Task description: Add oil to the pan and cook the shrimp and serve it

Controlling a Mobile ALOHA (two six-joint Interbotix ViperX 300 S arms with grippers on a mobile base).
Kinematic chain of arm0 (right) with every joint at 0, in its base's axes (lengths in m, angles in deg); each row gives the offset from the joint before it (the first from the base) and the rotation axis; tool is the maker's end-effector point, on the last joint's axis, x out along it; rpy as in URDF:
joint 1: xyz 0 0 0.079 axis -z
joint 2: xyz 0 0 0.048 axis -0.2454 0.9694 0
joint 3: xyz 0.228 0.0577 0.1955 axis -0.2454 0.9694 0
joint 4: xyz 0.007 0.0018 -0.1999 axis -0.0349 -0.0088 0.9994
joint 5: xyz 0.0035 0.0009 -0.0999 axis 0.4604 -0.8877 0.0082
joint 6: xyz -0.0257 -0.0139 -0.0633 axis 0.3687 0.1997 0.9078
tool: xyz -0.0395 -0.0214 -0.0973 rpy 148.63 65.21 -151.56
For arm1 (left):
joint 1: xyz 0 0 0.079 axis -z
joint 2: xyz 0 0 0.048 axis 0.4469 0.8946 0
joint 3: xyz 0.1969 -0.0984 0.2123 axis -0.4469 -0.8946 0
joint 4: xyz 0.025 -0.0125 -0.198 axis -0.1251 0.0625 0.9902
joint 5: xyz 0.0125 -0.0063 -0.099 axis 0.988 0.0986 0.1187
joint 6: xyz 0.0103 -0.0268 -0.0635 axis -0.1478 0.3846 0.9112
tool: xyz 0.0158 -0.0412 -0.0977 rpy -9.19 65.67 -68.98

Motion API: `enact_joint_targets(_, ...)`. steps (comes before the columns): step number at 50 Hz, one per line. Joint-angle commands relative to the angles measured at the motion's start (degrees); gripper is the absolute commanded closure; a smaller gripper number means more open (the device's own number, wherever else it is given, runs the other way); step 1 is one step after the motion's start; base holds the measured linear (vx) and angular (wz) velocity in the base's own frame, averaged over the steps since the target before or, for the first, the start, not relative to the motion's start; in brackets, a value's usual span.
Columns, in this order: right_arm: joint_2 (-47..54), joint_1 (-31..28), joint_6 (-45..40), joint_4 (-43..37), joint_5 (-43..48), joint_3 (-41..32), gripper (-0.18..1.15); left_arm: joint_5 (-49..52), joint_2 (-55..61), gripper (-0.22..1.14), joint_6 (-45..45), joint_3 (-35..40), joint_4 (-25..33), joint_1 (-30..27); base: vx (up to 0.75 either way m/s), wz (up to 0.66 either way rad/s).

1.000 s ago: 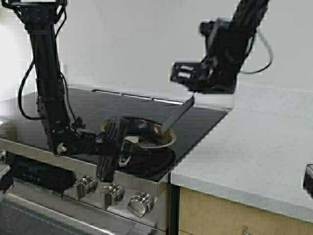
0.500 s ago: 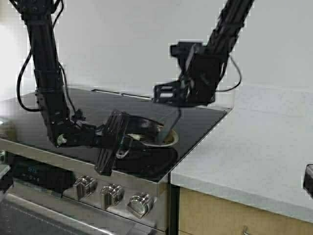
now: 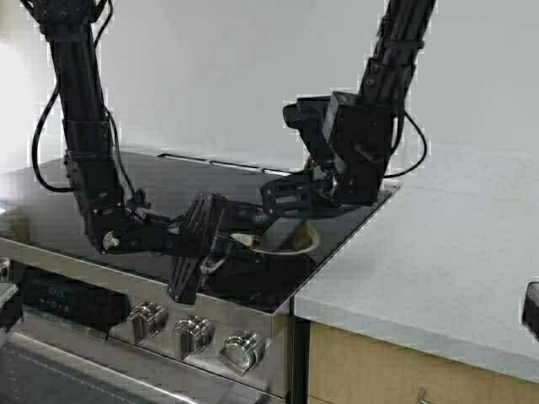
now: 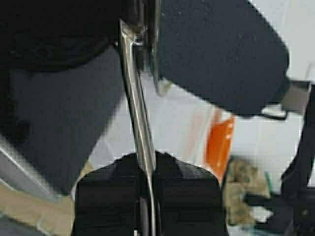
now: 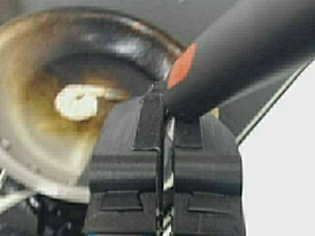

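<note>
On the black glass stovetop (image 3: pixel 168 181), near its front right corner, the left gripper (image 3: pixel 221 240) is clamping the round shiny steel pan (image 3: pixel 282 240) by its rim while the right gripper (image 5: pixel 165 130), shut on a dark orange-marked spatula handle (image 5: pixel 236 54), is reaching in toward the small curled pale shrimp (image 5: pixel 81 102), so a hard shove could be tipping the pan off that edge.

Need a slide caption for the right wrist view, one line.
Right claw shut on a black spatula handle with orange band, above the round steel pan holding one curled pale shrimp.

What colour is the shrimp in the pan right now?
Pale whitish-cream; the shrimp shows best in the right wrist view, inside the pan.
</note>
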Motion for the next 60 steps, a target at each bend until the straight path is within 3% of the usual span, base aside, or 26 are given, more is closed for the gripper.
enact_joint_targets(1,-1.67,-2.20,0.26,0.53,-4.39,2.37,0.89,-0.62,-4.48,0.89,-0.79,1.14,1.58,-0.70,0.00,0.00)
enact_joint_targets(9,-1.58,-2.02,0.18,-0.44,-3.96,1.14,0.89,-0.62,-4.48,0.89,-1.05,0.79,1.58,-0.70,0.00,0.00)
enact_joint_targets(21,-1.58,1.14,0.44,-8.17,-2.99,-5.19,0.89,2.90,-6.24,0.89,-2.72,-1.76,1.41,-0.70,0.00,0.00)
enact_joint_targets(41,-2.90,5.36,0.53,-8.61,-3.34,-9.49,0.89,6.68,-8.09,0.89,-4.31,-3.25,-0.35,-0.70,0.00,0.00)
enact_joint_targets(60,2.64,8.88,0.09,-8.17,-7.47,-13.62,0.89,6.68,-8.09,0.89,-4.22,-3.69,-3.52,-0.70,0.00,0.00)
